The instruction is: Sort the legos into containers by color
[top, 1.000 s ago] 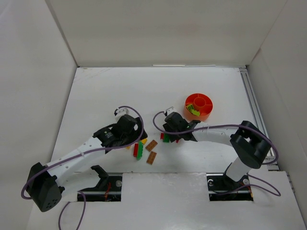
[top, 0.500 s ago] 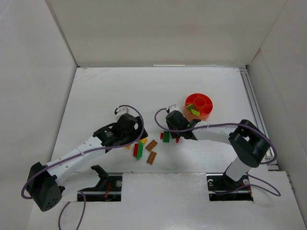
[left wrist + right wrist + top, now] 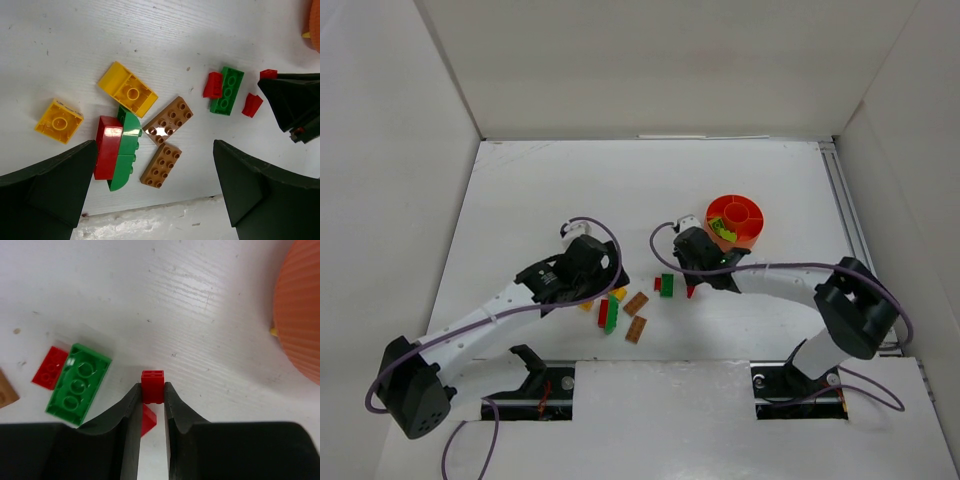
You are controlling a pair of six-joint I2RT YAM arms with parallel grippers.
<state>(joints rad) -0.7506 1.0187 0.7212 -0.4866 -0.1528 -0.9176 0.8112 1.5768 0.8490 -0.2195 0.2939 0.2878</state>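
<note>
Right wrist view: we see the right pincer (image 3: 152, 389) shut on a small red brick (image 3: 152, 381), nipped between its two fingertips over the tabletop (image 3: 200, 290). We cannot tell whether the brick is lifted clear of the surface. Below it a second red piece (image 3: 148, 421) shows, largely hidden behind one finger. To the left lies a green brick (image 3: 77, 382) with a flat red brick (image 3: 50, 367) right against its side. A brown corner is cut off at the picture's left edge. The orange bowl (image 3: 300, 315) is cropped by the right edge here, so we cannot see its compartments in this view.

From the top external view the bowl stands near the right pincer, towards the back of the tabletop. A lime brick (image 3: 720, 228) lies in one compartment, and the dividers are easy to make out.

In the left wrist view the left pincer (image 3: 154, 150) is spread wide and grips nothing. Between and beyond its fingers lie two yellow bricks (image 3: 127, 89), a red brick (image 3: 107, 147) touching a curved green brick (image 3: 129, 150), and two brown bricks (image 3: 167, 120) side by side. From above, the left arm (image 3: 490, 320) covers part of this cluster.
</note>
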